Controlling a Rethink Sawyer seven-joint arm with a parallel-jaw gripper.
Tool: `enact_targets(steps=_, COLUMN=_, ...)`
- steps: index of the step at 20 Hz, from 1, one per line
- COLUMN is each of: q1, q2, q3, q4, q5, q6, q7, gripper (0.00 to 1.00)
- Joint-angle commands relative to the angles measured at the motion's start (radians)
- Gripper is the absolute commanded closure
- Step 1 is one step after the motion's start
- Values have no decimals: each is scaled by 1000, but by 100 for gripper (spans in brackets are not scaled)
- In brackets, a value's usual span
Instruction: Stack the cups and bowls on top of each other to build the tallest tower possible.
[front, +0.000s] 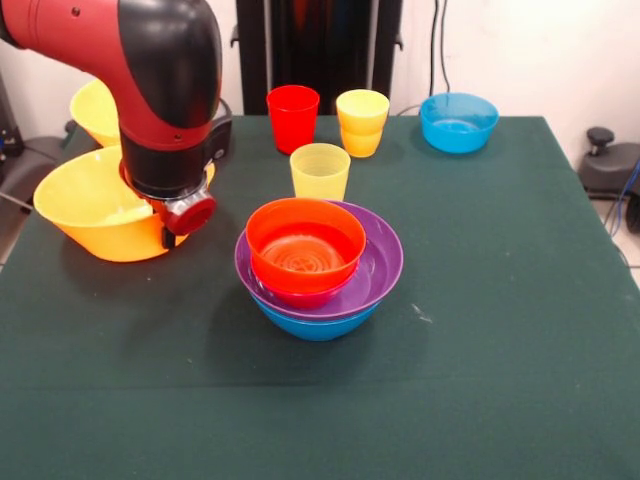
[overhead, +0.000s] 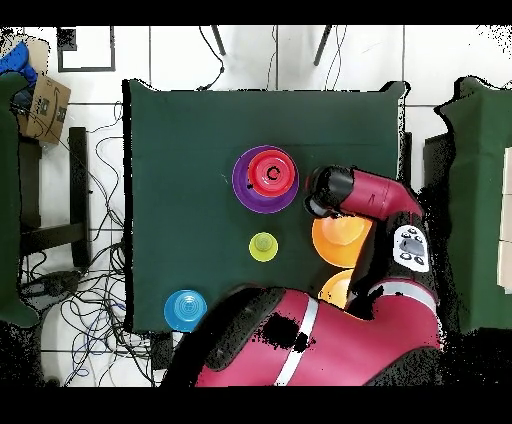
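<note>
Front view, left to right: arm head (front: 165, 150) hangs over the big yellow bowl (front: 85, 210), so that bowl is nearest. Fingers hidden; can't tell their state. Tower (front: 318, 262) (blue, purple, pink-red, orange-red bowl) sits just right of it. Cups (front: 320, 170) behind tower, light-blue bowl (front: 458, 122) far right.

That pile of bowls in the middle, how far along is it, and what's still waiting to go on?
Done: the tower nests four bowls, blue lowest, then purple, pink-red and orange-red. In hand: the arm hangs over a large yellow bowl; its end effector is hidden. Left: another yellow bowl, the light-blue bowl, the red cup, the pale yellow cup and the orange-yellow cups.
</note>
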Motion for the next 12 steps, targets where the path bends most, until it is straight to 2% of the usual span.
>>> enact_targets(steps=1, q1=2, q2=39, q3=94, q4=-146, q5=5, q6=121, q7=-37, gripper=100)
enact_targets(steps=12, q1=14, q2=102, q3=96, q4=-413, q5=1, q6=354, q7=-66, gripper=100)
